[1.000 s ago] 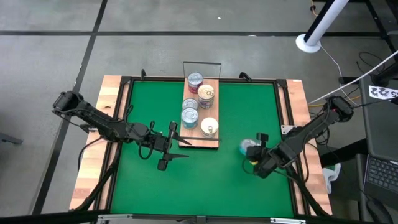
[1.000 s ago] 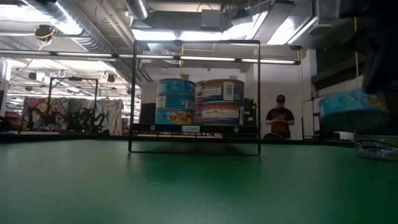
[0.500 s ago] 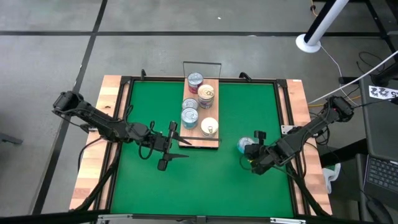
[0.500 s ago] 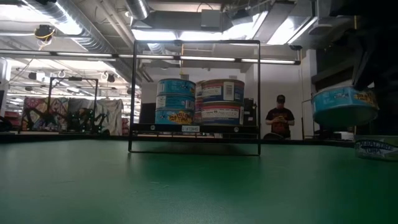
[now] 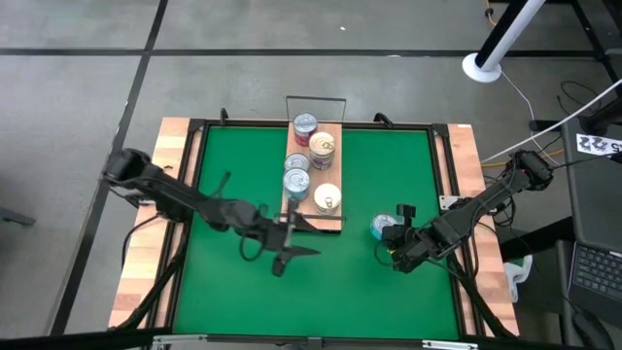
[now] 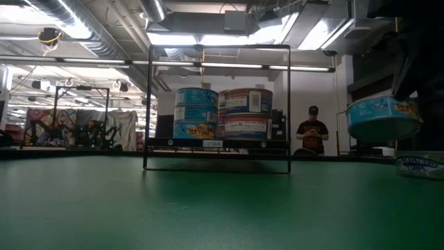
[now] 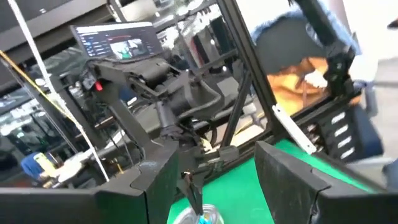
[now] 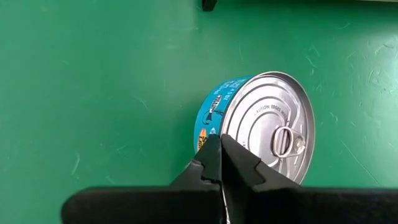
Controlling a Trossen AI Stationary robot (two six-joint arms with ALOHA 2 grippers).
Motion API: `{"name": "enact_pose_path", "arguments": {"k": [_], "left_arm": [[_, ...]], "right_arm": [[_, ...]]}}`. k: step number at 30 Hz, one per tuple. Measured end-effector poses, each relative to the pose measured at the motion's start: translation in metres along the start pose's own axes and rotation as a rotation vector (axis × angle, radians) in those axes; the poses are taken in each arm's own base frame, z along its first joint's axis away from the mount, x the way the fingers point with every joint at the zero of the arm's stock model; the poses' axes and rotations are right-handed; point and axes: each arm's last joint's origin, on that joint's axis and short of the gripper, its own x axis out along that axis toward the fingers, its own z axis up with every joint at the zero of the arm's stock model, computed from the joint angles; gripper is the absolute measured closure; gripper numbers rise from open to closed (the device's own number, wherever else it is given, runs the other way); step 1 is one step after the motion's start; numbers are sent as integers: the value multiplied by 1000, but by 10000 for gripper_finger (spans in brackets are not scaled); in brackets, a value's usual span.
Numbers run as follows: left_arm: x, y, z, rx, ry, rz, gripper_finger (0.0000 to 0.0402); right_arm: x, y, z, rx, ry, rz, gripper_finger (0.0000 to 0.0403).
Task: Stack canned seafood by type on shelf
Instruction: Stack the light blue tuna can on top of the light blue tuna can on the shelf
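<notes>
While the shelf itself is undisturbed, the left gripper (image 5: 294, 256) is now found in front of the shelf's near end, having been swung a little rightward over the green mat (image 5: 224, 292) from its earlier place just left of there. Its fingers are half open and nothing is held between them.

At the centre, the shelf (image 5: 299, 209) is loaded with five groups of tins (image 5: 294, 183). In the low view, blue-labelled stacks (image 6: 196, 111) are seen standing just beside red-labelled ones (image 6: 246, 112).

To the right, a blue-labelled tin (image 5: 384, 227) is gripped by the right gripper (image 8: 219, 163), whose fingers are pinched together at the rim. A moment ago this tin was blurred at the low view's edge. It is now hung steady above the mat, a little nearer the shelf. Another tin (image 6: 420, 165) is left on the mat at the far right, though its label is hard to read from there.

The carry is judged to be under way, with the blue stacks as the likely target, and the left arm is perhaps being brought over to help.
</notes>
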Motion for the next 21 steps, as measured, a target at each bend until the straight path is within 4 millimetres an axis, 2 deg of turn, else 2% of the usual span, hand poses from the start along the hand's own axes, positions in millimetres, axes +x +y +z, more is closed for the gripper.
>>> {"name": "enact_pose_path", "arguments": {"k": [4,9,16,21], "left_arm": [[36,-9,-6,82,82,-26,196],[75,-21,-9,185,318,-2,196],[114,-47,-14,339,484,76,196],[137,-67,-31,467,553,108,197]], "right_arm": [[0,0,0,1,-2,2,403],[0,0,0,1,-2,3,403],[0,1,0,2,13,24,403],[0,1,0,4,11,26,403]]}}
